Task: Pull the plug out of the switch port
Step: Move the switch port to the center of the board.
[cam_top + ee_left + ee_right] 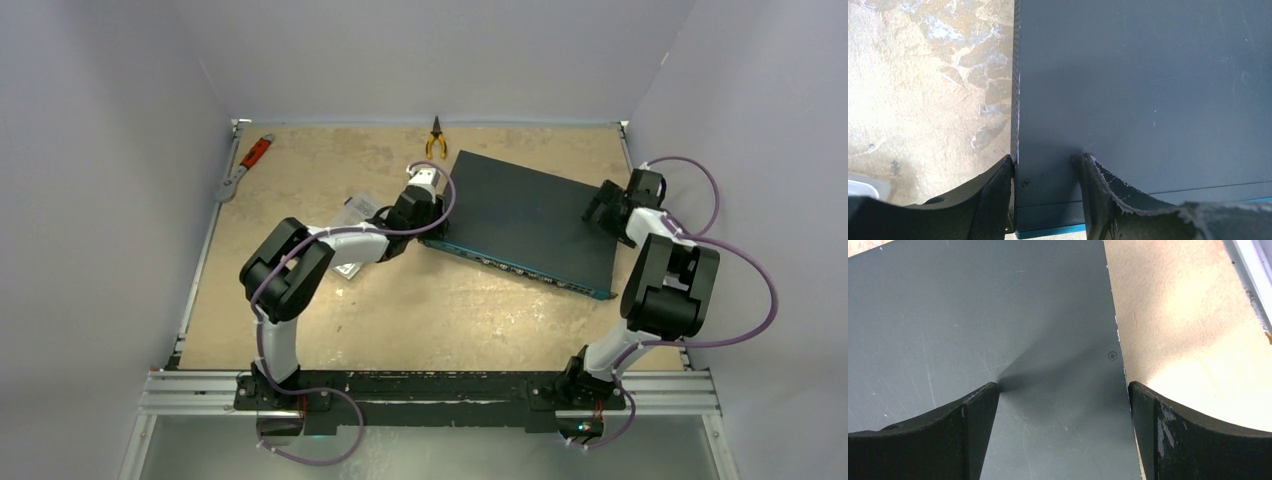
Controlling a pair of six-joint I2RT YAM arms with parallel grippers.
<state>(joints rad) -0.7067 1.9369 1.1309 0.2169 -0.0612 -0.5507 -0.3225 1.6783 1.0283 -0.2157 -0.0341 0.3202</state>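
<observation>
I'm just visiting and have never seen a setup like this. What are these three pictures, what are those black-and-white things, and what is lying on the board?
Those are two robot arms bolted at the near edge of a table. One picture looks down from above; the other two come from cameras on each wrist, so you see each arm's own two fingers. The big dark flat box is a network switch, with ports along its blue-edged front. The left gripper straddles the switch's left front corner, one finger on top and one at its side. The right gripper is wide open at the switch's right edge, holding nothing. Also lying there: a red wrench, yellow-handled pliers and a clear plastic box. I cannot make out any plug.
</observation>
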